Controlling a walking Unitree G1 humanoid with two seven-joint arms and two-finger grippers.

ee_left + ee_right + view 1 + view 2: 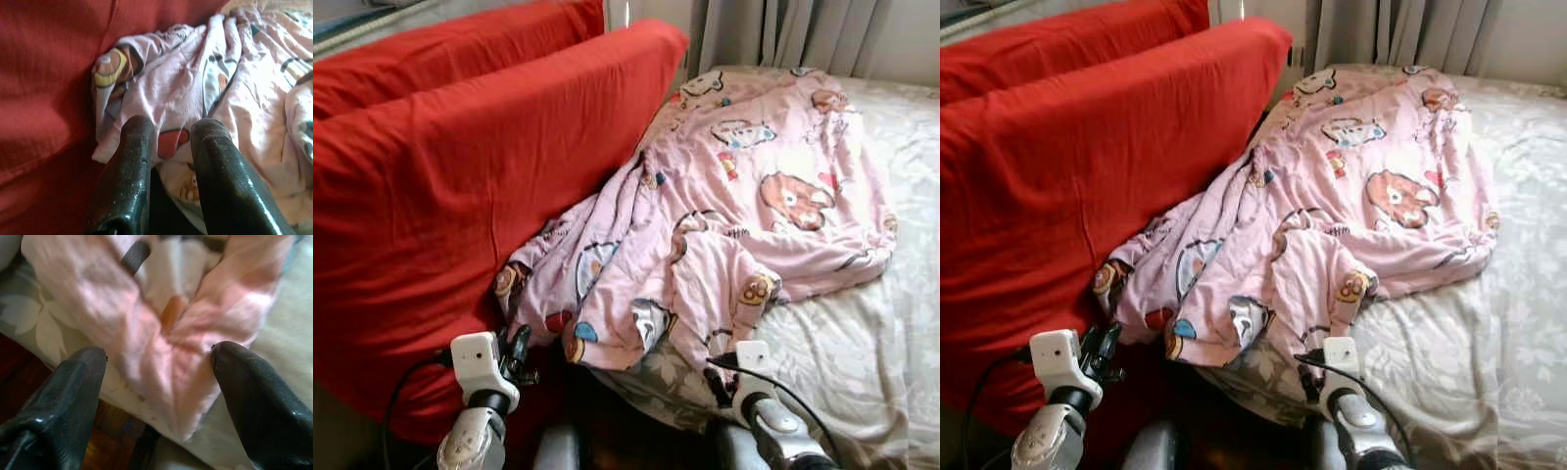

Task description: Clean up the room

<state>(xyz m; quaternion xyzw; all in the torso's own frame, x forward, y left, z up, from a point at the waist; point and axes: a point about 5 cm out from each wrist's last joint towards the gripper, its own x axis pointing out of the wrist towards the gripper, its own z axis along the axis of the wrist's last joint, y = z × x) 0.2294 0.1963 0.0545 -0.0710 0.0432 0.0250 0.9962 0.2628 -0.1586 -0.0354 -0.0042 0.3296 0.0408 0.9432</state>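
Pink blanket [744, 186] rumpled on bed [891, 333] (beside red cushion [440, 196]), left gripper [171, 147] and right gripper [159, 382] spread at its edge

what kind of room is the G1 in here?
Most likely a bedroom: a bed with a pale floral sheet, a crumpled pink cartoon-print blanket on it, big red cushions alongside, and curtains behind.

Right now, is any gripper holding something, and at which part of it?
Nothing is held. The right gripper is open around the hanging edge of the pink blanket; the left gripper is open just before its crumpled corner.
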